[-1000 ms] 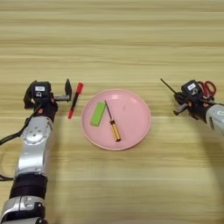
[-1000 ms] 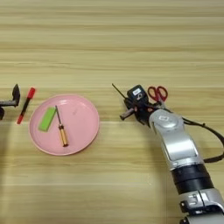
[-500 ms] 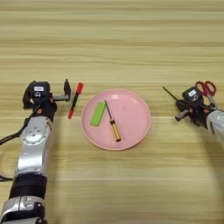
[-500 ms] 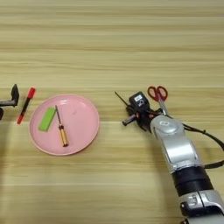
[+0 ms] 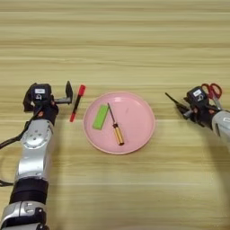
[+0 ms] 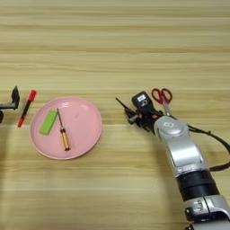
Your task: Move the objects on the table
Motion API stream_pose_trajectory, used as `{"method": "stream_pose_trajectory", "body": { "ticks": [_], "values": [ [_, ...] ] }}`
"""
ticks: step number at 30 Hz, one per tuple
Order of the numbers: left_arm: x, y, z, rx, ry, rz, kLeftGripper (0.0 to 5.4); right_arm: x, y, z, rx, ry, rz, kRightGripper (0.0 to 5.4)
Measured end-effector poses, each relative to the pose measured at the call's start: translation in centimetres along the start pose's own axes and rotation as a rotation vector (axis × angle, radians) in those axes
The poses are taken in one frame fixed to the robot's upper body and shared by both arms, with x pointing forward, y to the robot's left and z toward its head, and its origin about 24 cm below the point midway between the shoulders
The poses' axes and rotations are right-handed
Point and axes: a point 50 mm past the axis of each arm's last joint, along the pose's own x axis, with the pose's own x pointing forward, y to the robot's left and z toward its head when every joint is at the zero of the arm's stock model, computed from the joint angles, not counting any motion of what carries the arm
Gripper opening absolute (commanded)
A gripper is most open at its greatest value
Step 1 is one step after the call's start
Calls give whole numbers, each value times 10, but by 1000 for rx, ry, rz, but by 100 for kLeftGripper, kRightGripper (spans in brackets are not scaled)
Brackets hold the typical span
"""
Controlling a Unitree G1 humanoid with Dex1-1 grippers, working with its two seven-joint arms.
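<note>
At the plate's (image 5: pixel 134 139) nine o'clock the left gripper (image 5: pixel 67 93) hangs spread and empty just beside the red marker (image 5: pixel 76 103); a sideways nudge could roll it away. Block (image 5: pixel 100 117) and screwdriver (image 5: pixel 114 126) lie on the plate. At three o'clock, whether the right gripper (image 6: pixel 127 111) is clenched or released I cannot tell; it may knock the scissors (image 6: pixel 162 98) across the table (image 5: pixel 115 40).
</note>
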Motion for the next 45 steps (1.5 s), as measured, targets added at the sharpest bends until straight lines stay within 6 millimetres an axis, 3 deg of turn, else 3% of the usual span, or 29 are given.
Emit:
{"method": "stream_pose_trajectory", "body": {
  "ticks": [16,30,45],
  "values": [
    [0,0,0,0,0,1,540,0,4,9,2,-42,10,392],
    [0,0,0,-1,0,7,540,0,22,16,-9,-68,61,533],
    [0,0,-1,-2,5,9,540,1,33,25,-13,-107,93,533]
  ]
}}
